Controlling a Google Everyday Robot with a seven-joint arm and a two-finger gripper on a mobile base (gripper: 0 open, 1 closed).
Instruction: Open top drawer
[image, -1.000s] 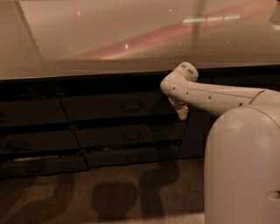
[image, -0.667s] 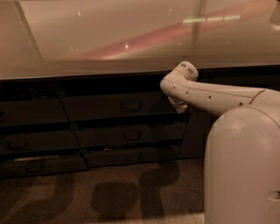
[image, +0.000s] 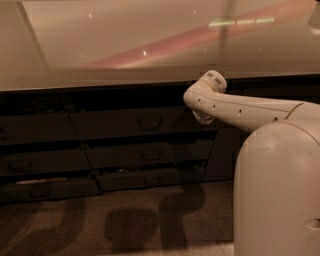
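Sitting near right end of top drawer (image: 142, 122): hand (image: 202, 118), mostly behind arm (image: 240, 110); openness cannot tell.

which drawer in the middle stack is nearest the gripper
The top drawer, tallest of the three; the gripper is at its right end, above both shorter drawers.
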